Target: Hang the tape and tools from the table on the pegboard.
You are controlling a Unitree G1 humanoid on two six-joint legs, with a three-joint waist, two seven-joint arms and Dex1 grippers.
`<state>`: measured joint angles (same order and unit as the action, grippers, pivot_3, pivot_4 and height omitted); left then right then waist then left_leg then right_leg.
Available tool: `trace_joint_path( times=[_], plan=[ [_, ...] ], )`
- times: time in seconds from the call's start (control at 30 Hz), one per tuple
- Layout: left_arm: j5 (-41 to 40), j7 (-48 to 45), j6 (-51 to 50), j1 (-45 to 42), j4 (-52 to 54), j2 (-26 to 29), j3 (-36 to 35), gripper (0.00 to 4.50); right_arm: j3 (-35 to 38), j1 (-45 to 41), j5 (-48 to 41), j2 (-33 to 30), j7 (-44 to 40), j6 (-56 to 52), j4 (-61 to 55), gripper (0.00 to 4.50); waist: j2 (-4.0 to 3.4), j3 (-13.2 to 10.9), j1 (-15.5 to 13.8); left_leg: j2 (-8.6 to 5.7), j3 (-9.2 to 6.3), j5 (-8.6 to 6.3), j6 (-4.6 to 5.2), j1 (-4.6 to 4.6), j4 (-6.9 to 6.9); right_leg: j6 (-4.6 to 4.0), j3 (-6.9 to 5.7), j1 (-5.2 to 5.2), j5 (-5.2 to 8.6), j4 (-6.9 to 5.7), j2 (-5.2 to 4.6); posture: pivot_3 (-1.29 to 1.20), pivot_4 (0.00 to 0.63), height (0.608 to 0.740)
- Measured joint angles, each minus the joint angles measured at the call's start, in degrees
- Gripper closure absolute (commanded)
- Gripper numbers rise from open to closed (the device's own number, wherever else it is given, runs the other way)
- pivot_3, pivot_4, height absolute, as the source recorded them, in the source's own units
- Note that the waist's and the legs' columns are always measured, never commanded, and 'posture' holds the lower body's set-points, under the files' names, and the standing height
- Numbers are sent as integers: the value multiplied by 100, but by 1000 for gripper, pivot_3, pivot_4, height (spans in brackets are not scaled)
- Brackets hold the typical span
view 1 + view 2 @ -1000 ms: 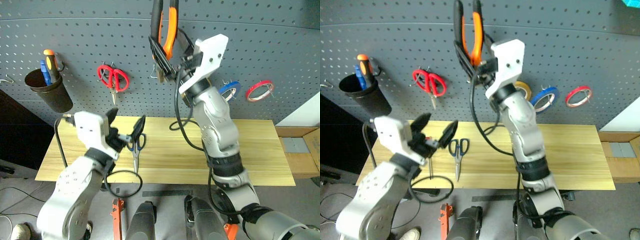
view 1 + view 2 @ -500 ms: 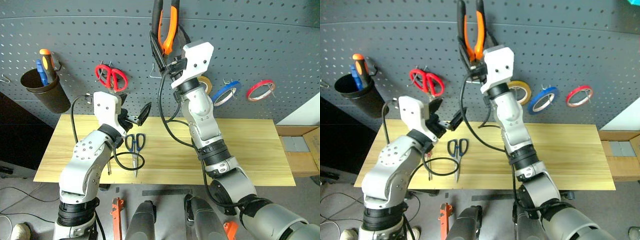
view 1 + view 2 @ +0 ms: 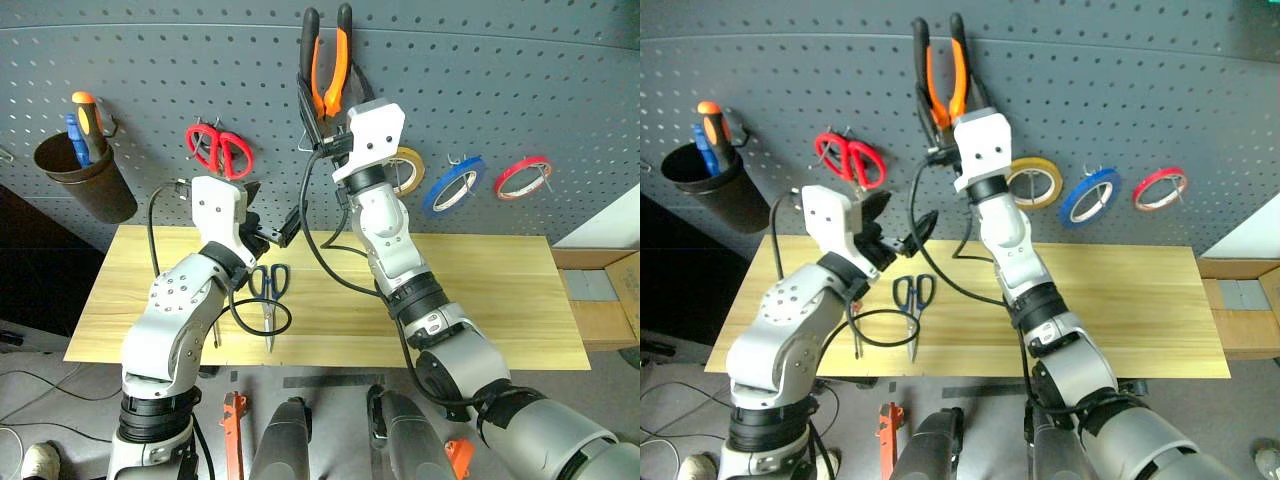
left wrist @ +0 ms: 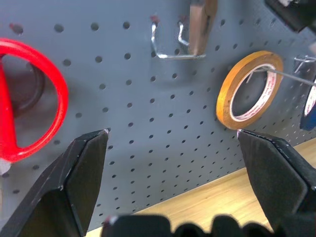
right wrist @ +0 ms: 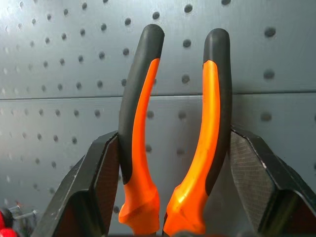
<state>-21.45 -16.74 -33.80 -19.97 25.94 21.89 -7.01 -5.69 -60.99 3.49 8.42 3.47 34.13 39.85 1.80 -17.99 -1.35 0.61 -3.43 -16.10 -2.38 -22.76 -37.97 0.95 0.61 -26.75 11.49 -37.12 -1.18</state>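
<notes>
Presently: blue tape (image 3: 455, 186) hung on pegboard (image 3: 560, 90) | right gripper (image 5: 173, 173) pinching pliers (image 3: 330, 60) raised against board | left gripper (image 3: 268, 222) spread, empty | scissors (image 3: 268, 290), screwdriver (image 3: 853, 325) remain on table (image 3: 500, 300).

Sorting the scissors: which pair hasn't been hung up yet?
The dark blue-handled scissors, lying flat on the table. The red-handled scissors already hang on the pegboard.
</notes>
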Motion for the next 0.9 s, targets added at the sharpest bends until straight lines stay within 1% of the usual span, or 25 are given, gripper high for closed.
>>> trace_joint_path(
  times=[0.13,0.33,0.5,0.63,0.7,0.8,0.87,0.9],
  plan=[
    [-32,-19,-133,158,14,174,-237,0,2,-83,42,10,182,234,372,1728,2,-86,-11,2,-4,0,0,-2,0,-1,-2,-2,0,0,0,259,383,740],
    [-113,-22,-292,160,53,265,-246,0,-18,-82,188,11,213,397,637,1728,4,-184,-28,0,-3,0,0,-10,-1,0,0,-6,0,2,-2,252,389,740],
    [-118,-30,-319,160,53,268,-245,0,-170,22,233,-4,-24,309,607,1728,6,-213,-23,7,-3,1,-2,-12,2,0,0,-16,0,0,-3,225,364,740],
    [-111,-46,-275,149,29,263,-237,0,-283,579,192,-77,-411,78,5,1728,9,-209,-20,5,0,2,-3,-12,1,1,5,-14,0,1,-7,209,340,740],
    [-99,-73,-168,110,-19,249,-226,0,-285,797,163,-111,-567,-261,-490,1728,11,-202,-17,4,1,2,-4,-10,0,2,6,-13,-1,0,-9,193,321,740],
    [-58,-96,-21,58,-167,233,-221,0,-277,1076,78,-208,-750,-778,-1150,1728,16,-189,-21,4,-4,12,-23,-10,1,2,2,-11,-1,2,-9,184,311,740],
    [-13,-121,87,40,-267,193,-209,0,-280,1199,38,-293,-903,-1140,-1547,1026,20,-184,-33,-1,-3,13,-24,-13,0,2,1,-10,-1,6,-10,167,290,740],
    [-1,-140,146,14,-336,173,-191,0,-293,1312,23,-363,-1010,-1307,-1727,762,26,-176,-40,-4,-3,13,-24,-14,1,3,0,-9,-1,8,-12,163,285,740]
  ],
)
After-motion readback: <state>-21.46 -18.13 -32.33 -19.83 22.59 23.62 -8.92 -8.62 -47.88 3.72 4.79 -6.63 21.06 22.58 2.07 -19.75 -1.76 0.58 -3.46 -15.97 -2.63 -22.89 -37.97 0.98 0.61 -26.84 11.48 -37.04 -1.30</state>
